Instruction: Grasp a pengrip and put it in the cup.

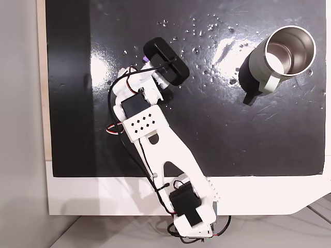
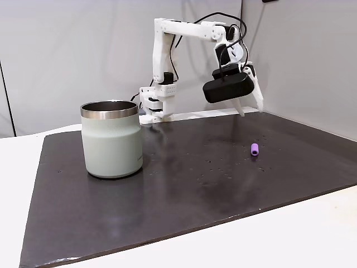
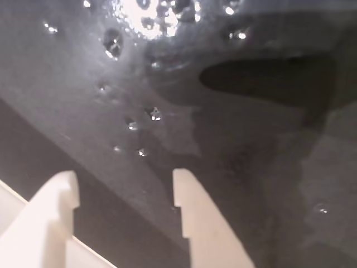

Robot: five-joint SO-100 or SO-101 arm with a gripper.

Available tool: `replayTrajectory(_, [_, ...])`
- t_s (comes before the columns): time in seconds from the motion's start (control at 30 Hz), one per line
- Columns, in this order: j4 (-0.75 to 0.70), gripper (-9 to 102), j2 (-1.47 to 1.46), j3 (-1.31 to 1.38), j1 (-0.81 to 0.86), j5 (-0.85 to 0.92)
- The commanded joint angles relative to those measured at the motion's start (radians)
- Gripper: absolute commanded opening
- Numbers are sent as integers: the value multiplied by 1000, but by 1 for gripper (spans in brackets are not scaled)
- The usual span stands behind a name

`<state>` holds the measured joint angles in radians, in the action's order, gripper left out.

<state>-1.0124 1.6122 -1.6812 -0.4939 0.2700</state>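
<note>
A fixed view shows the pengrip [image 2: 255, 149] lying flat, seemingly end-on to the camera, fingers [image 3: 187, 209] parted.

One fixed view looks straight down, another low sideways; both share the mat [image 1: 232, 129].

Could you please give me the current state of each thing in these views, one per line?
pengrip: lying on its side on the mat, ungrasped, apart from the cup.
cup: upright, open, nothing visible inside.
gripper: open, empty, raised above the mat.
mat: flat, dotted with shiny droplets.
</note>
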Motion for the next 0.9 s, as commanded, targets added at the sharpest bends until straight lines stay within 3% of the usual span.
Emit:
replayTrajectory(0.0, [-34,17,-43,129,8,-18])
replayTrajectory(0.87, [-275,17,-476,706,181,-21])
